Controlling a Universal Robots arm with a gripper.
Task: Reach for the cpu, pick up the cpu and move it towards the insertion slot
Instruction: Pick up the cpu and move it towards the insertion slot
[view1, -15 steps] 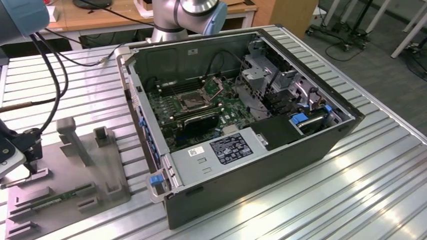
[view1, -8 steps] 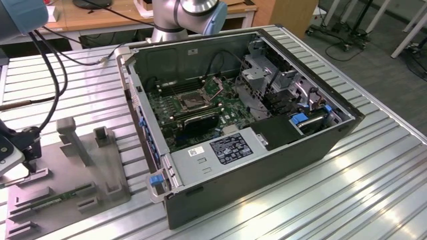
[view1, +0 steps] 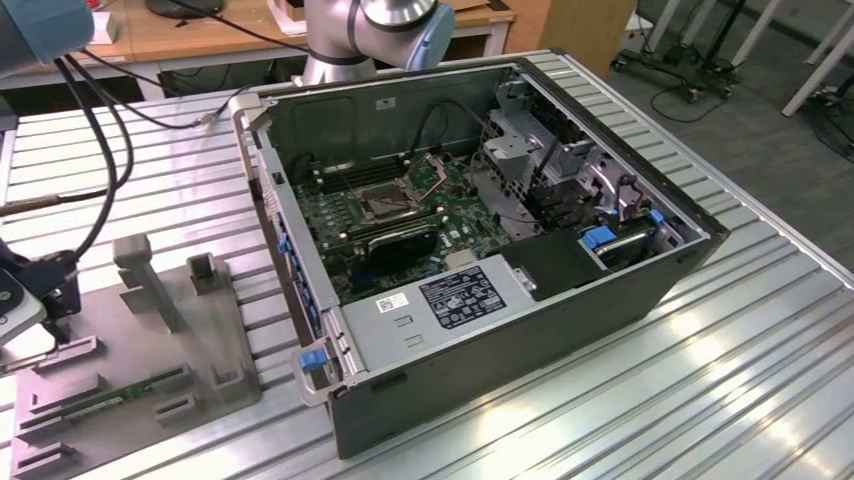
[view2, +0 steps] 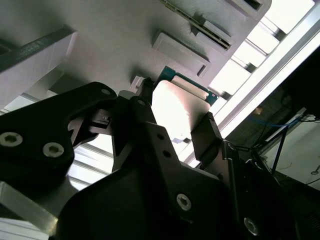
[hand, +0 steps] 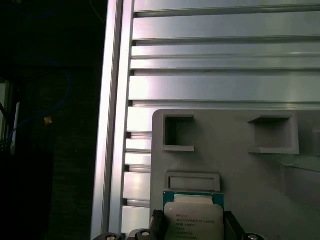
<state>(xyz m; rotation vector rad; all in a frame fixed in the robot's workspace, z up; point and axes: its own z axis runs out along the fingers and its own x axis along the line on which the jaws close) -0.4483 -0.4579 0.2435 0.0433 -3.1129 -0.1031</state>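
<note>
— Between the jaws, what sits there?

— The cpu (hand: 194, 219). The gripper (view2: 175, 114) is clamped on it, with a black finger (view2: 133, 120) pressed to each of two opposite edges.

— And just under the jaws?

— The tray (hand: 240, 175). I cannot tell if the chip is clear of it. The slot (view1: 384, 207) is well apart from the jaws, down inside the open case (view1: 534, 330).

— What could go wrong?

— My guess is that the hold is the weak point. The fingers meet only thin edges, so uneven pressure could let the chip tip or slide out. If it hangs crooked, a corner could catch a raised lip on the tray. The case walls also stand high around the slot, so a low carry could knock the chip on them.

— How will it handle?

— The chip is a small flat square with a pale, smooth metal lid and a narrow green rim, so it is probably slick and rigid. The fingers look like hard black metal, bolted on. The tray is matte grey plastic with rectangular recesses. Past it, farther from the jaws, is the ribbed, shiny aluminium table (view1: 694, 380). The slot is a dark square in a silvery frame on the green board (view1: 334, 215).
</note>
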